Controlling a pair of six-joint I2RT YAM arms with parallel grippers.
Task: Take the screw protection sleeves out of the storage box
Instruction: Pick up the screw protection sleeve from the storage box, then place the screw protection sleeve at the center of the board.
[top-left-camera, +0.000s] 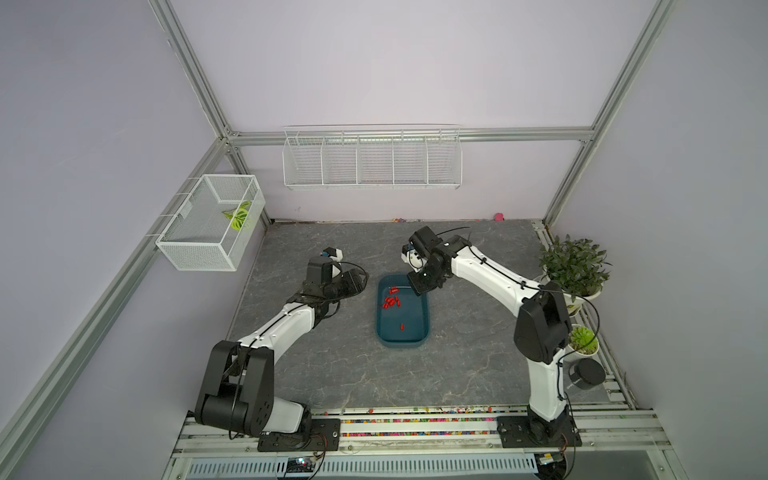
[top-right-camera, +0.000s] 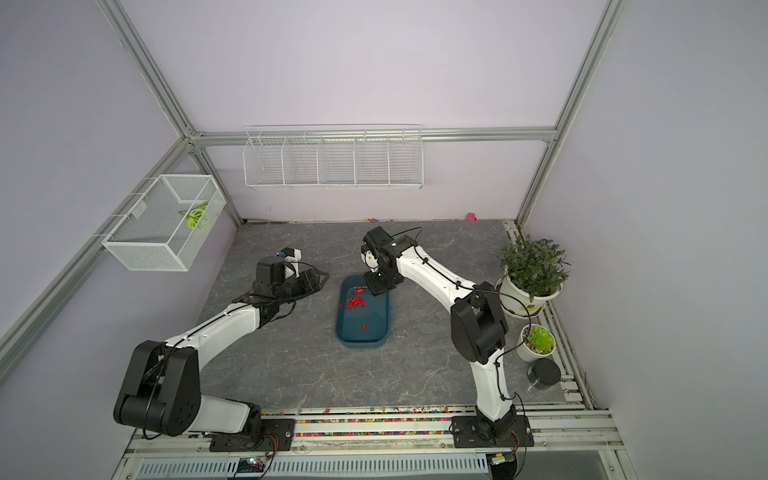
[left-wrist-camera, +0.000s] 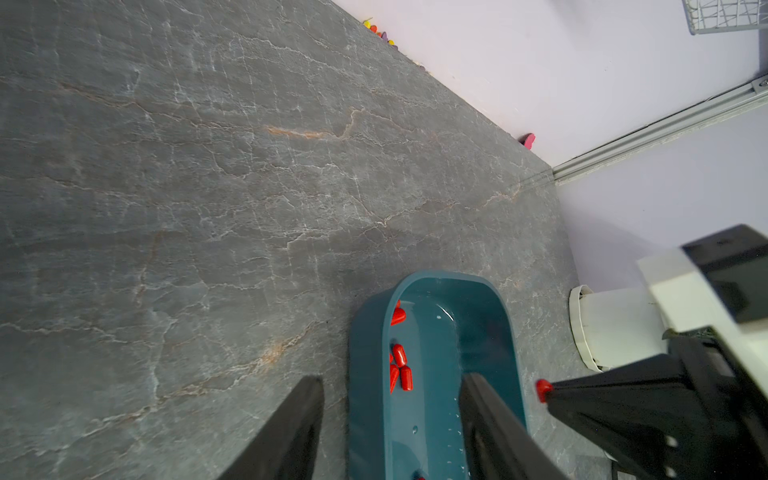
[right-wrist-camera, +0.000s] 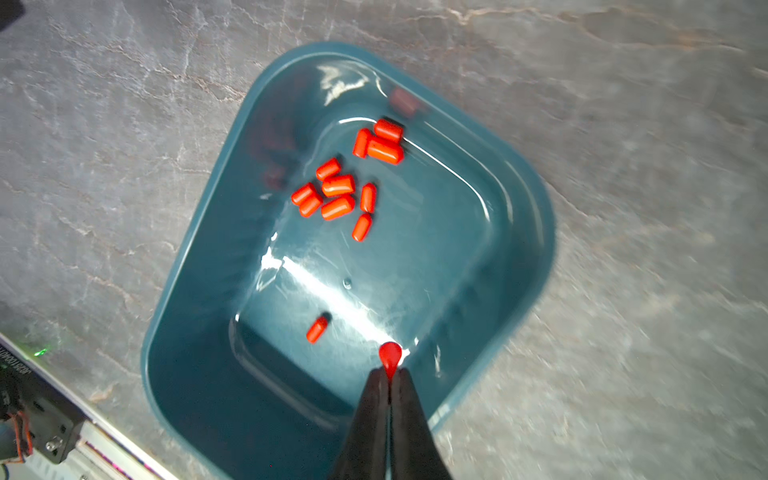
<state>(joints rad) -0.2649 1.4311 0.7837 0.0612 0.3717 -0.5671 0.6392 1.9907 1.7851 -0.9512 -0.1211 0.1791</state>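
The storage box (top-left-camera: 402, 341) (top-right-camera: 360, 343), a shallow teal tub, lies mid-table. Several red screw protection sleeves (top-left-camera: 390, 300) (top-right-camera: 356, 302) (right-wrist-camera: 338, 195) cluster near its far end, and a single sleeve (top-left-camera: 401, 327) (right-wrist-camera: 317, 329) lies nearer the front. My right gripper (right-wrist-camera: 390, 374) (top-left-camera: 419, 286) hangs over the box's far right corner, shut on one red sleeve (right-wrist-camera: 390, 356) (left-wrist-camera: 542, 390) that sticks out past its tips. My left gripper (left-wrist-camera: 391, 380) (top-left-camera: 359, 280) is open and empty, raised just left of the box's far end.
Two potted plants (top-left-camera: 575, 266) (top-left-camera: 584, 338) and a black cylinder (top-left-camera: 586, 374) stand along the right edge. A white wire basket (top-left-camera: 208, 224) hangs on the left wall and a wire rack (top-left-camera: 372, 160) on the back wall. Coloured beads (top-left-camera: 415, 422) line the front rails.
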